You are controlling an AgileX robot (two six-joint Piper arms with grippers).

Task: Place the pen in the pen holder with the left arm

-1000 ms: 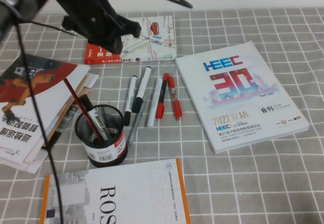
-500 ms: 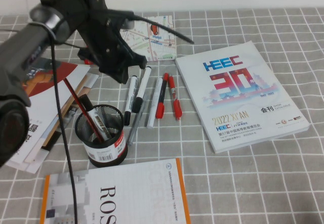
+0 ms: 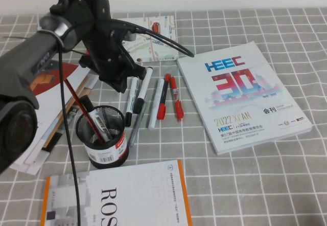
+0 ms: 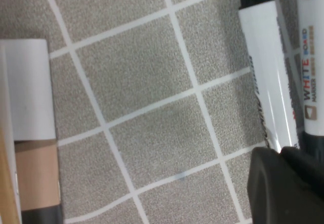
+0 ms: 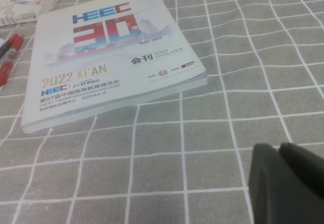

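You see the white-barrelled marker pen with a long black cap (image 3: pixel 132 100) lying flat on the grey checked counter (image 3: pixel 245 175), its capped end toward the black wire-mesh cylindrical pen holder (image 3: pixel 102 136). The holder stands upright near the pen's cap, a white barcode sticker and red band near its base, pens leaning inside.
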